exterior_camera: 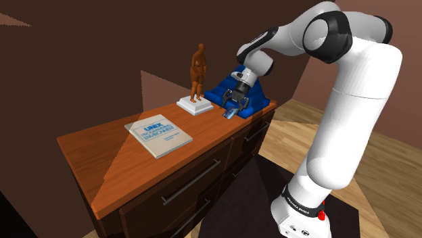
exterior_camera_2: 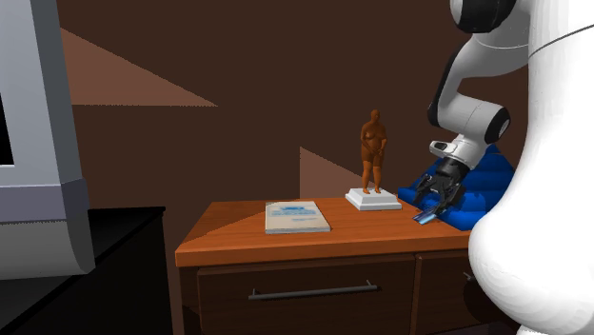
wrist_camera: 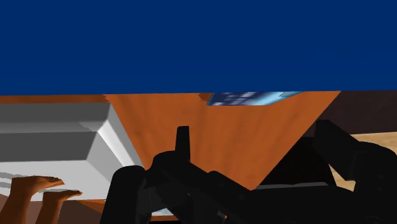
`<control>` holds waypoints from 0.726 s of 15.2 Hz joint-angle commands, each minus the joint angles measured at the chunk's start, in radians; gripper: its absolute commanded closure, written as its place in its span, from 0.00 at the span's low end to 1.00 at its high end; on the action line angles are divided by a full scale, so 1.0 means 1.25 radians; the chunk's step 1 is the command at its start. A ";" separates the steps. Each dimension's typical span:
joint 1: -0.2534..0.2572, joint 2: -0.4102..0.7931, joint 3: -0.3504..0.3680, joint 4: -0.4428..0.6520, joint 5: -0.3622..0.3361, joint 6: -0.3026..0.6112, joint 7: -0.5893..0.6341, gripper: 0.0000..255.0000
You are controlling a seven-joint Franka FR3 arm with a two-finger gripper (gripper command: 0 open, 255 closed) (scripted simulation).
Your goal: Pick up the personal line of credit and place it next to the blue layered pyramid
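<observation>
We are viewing the gripper hanging beside the blue pyramid on the counter, a pale-blue card tilting at its tips; we cannot tell whether the jaws are pinching it, so it could be slipping over the edge.

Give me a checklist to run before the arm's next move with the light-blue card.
1. Card at the tip of the tool: ok.
2. Card next to the pyramid: ok, it is right by the base.
3. Tool's hold on the card: cannot tell.
4. Card resting on the dresser: cannot tell; it is at or just above the top.
5. Statue upright and apart from the tool: ok.
6. Book well away from the tool: ok.
</observation>
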 commanded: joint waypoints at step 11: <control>-0.027 0.006 -0.021 0.070 -0.027 -0.078 0.011 0.00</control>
